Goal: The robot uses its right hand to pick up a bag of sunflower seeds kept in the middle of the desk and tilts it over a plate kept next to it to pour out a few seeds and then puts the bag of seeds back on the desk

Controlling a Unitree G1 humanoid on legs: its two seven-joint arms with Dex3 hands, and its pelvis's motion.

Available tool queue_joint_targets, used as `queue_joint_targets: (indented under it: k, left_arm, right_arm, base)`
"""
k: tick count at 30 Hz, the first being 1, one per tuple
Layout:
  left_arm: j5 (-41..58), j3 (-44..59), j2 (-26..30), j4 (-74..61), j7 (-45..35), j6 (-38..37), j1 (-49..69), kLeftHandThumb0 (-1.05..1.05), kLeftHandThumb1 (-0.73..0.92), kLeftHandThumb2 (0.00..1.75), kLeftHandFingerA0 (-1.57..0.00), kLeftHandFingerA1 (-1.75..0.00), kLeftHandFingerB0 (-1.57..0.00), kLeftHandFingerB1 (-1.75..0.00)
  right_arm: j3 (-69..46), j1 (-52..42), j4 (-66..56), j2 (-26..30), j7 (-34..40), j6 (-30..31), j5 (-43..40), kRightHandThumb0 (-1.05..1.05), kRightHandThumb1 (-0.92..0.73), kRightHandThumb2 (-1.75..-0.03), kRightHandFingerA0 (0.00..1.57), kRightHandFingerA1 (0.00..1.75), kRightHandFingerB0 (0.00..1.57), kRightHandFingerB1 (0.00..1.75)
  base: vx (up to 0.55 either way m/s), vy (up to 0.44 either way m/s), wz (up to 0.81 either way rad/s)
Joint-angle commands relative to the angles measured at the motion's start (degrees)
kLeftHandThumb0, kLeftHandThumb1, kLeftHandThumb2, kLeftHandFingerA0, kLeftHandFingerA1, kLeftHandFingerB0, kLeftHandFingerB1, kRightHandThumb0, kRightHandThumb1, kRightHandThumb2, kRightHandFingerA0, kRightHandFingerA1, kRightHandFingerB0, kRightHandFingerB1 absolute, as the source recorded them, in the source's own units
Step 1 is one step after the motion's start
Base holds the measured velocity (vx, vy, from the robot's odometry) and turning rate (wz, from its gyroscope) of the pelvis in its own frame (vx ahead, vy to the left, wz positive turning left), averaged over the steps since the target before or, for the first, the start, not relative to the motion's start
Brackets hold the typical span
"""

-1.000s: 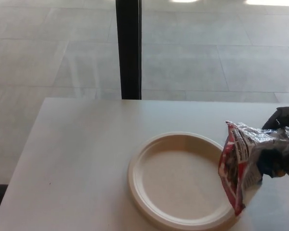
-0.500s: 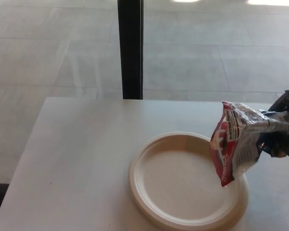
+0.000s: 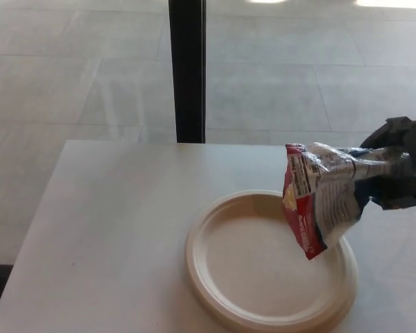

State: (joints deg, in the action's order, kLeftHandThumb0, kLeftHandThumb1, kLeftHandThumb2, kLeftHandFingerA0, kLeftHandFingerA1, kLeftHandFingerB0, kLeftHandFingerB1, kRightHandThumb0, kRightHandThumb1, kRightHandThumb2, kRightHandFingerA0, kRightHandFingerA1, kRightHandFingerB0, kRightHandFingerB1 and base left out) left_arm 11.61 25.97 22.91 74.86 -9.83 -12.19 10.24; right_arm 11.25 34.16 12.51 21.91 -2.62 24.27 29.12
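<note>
A crinkled red, white and silver bag of sunflower seeds (image 3: 326,198) hangs in the air, tilted on its side above the right part of the cream plate (image 3: 229,277). My black right hand (image 3: 402,163) is shut on the bag's right end, at the picture's right edge. The bag's left end points toward the plate's middle. I see no seeds on the plate. The left hand does not show.
The plate lies on a white desk (image 3: 111,236), toward its right. Behind the desk's far edge stands a black post (image 3: 187,69) against a grey tiled floor.
My right hand has lifted the bag and carried it left, from beside the plate's right rim to over the plate, and tipped it further sideways.
</note>
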Motion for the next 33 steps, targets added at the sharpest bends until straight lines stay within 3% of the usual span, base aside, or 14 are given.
queue_joint_targets:
  k: [1, 6, 7, 9, 10, 14, 15, 16, 21, 22, 23, 25, 26, 33]
  left_arm:
    - [-0.33, -0.22, 1.52, -0.12, 0.09, 0.15, 0.16, -0.84, 0.87, 0.66, -0.58, -0.56, -0.57, -0.42]
    - [0.49, 0.25, 1.6, -0.46, -0.98, 0.2, 0.35, -0.9, 0.7, 0.84, -0.54, -0.59, -0.53, -0.47]
    - [0.26, 0.11, 1.62, -0.35, -0.81, 0.14, 0.32, -0.91, 0.71, 0.84, -0.54, -0.58, -0.53, -0.47]
    - [0.2, 0.07, 1.65, -0.37, -0.79, 0.2, 0.28, -0.91, 0.72, 0.85, -0.53, -0.58, -0.53, -0.47]
    - [0.05, 0.01, 1.67, -0.3, -0.36, 0.03, 0.33, -0.92, 0.71, 0.85, -0.55, -0.58, -0.54, -0.47]
    - [-0.22, -0.29, 1.79, -0.41, -0.76, -0.04, 0.45, -0.87, 0.86, 0.66, -0.55, -0.55, -0.56, -0.41]
    - [0.76, 0.59, 1.7, -0.28, -0.88, 0.95, 0.15, -0.9, 0.69, 0.83, -0.54, -0.58, -0.53, -0.46]
    - [0.5, 0.44, 1.68, -0.13, -0.6, 0.87, 0.08, -0.83, 0.86, 0.66, -0.56, -0.55, -0.58, -0.41]
    - [-0.22, -0.22, 1.82, -0.21, -0.96, 0.18, 0.24, -0.82, 0.87, 0.66, -0.53, -0.53, -0.54, -0.41]
    - [-0.19, -0.22, 1.83, -0.23, -0.85, 0.39, 0.19, -0.82, 0.88, 0.66, -0.53, -0.53, -0.54, -0.41]
    - [-0.09, -0.13, 1.82, -0.21, -0.82, 0.42, 0.17, -0.82, 0.87, 0.66, -0.54, -0.54, -0.55, -0.41]
    - [-0.42, -0.46, 1.77, -0.48, -0.54, -0.17, 0.45, -0.91, 0.72, 0.85, -0.53, -0.58, -0.51, -0.47]
    - [-0.68, -0.68, 1.85, -0.35, -0.25, -0.07, 0.38, -0.93, 0.71, 0.85, -0.54, -0.57, -0.53, -0.46]
    - [0.07, 0.02, 2.13, 0.06, -1.04, 0.49, 0.27, -0.9, 0.71, 0.84, -0.54, -0.58, -0.52, -0.47]
  right_arm:
    - [1.38, 2.25, -0.12, 1.82, 1.33, -2.18, 3.3, -0.27, -0.58, -0.94, 0.91, 1.75, 0.79, 1.38]
    - [2.16, 3.6, 0.61, 2.02, 0.99, -2.71, 3.81, -0.26, -0.53, -1.06, 0.92, 1.75, 0.74, 1.37]
    - [2.56, 3.65, 0.56, 2.38, 1.5, -3.83, 4.38, -0.25, -0.54, -1.01, 0.94, 1.75, 0.71, 0.84]
    - [2.51, 4.11, 0.67, 2.41, 0.91, -4.83, 3.88, -0.28, -0.54, -1.05, 0.93, 1.75, 0.75, 1.45]
    - [2.37, 3.89, 0.73, 2.28, 0.96, -5.06, 3.66, -0.28, -0.53, -1.08, 0.9, 1.75, 0.74, 1.56]
    - [2.47, 3.81, 0.44, 1.91, 1.46, -6.61, 3.83, -0.3, -0.52, -1.13, 0.9, 1.75, 0.73, 1.63]
    - [2.62, 3.89, -0.12, 1.73, 0.9, -5.86, 4.09, -0.3, -0.51, -1.14, 0.9, 1.75, 0.73, 1.58]
    - [2.83, 3.98, -0.45, 1.64, 0.75, -5.59, 4.4, -0.28, -0.53, -1.12, 0.93, 1.75, 0.76, 1.35]
    - [3.06, 4.11, -1.14, 1.15, 0.58, -5.49, 4.42, -0.29, -0.58, -0.96, 0.92, 1.75, 0.65, 1.63]
    - [3.15, 4.07, -1.32, 1.1, 0.54, -5.29, 4.54, -0.28, -0.57, -0.97, 0.92, 1.75, 0.68, 1.57]
    - [3.22, 4.06, -1.3, 1.02, 0.52, -5.09, 4.63, -0.29, -0.56, -0.98, 0.93, 1.75, 0.76, 1.11]
    - [3.15, 3.81, -1.76, 0.59, 0.73, -4.45, 4.82, -0.21, -0.54, -0.96, 1.1, 1.67, 0.71, 0.69]
    - [3.25, 3.69, -1.71, 0.59, 0.78, -4.41, 5.04, -0.26, -0.57, -0.93, 0.96, 1.72, 0.77, 0.68]
    - [2.91, 2.88, -2.02, 0.25, 0.29, -3.12, 5.25, -0.24, -0.59, -0.95, 0.96, 1.73, 0.78, 0.73]
  base:
    - [0.0, 0.0, 0.0]
    - [0.0, 0.0, 0.0]
    - [0.0, 0.0, 0.0]
    - [0.0, 0.0, 0.0]
    - [0.0, 0.0, 0.0]
    - [0.0, 0.0, 0.0]
    - [0.0, 0.0, 0.0]
    - [0.0, 0.0, 0.0]
    - [0.0, 0.0, 0.0]
    - [0.0, 0.0, 0.0]
    - [0.0, 0.0, 0.0]
    - [0.0, 0.0, 0.0]
    - [0.0, 0.0, 0.0]
    - [0.0, 0.0, 0.0]
